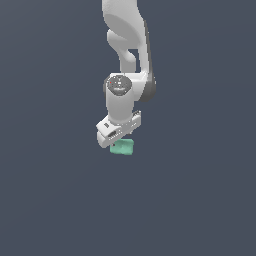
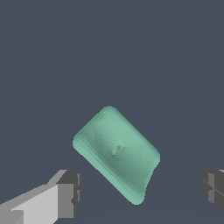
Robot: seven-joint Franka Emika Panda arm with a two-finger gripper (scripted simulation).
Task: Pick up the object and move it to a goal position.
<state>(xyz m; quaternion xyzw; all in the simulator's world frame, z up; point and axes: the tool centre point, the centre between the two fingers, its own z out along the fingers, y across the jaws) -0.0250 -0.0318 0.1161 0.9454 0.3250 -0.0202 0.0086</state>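
The object is a small mint-green blocky lump with rounded edges, lying on the dark grey floor. In the exterior view the object shows just under the white hand of the arm. My gripper hangs above it, open, with one grey fingertip on one side and the other fingertip far on the other side. Both pads stand apart from the object. In the exterior view the fingers are hidden behind the hand.
The white arm comes down from the top of the exterior view. Plain dark grey ground lies all around.
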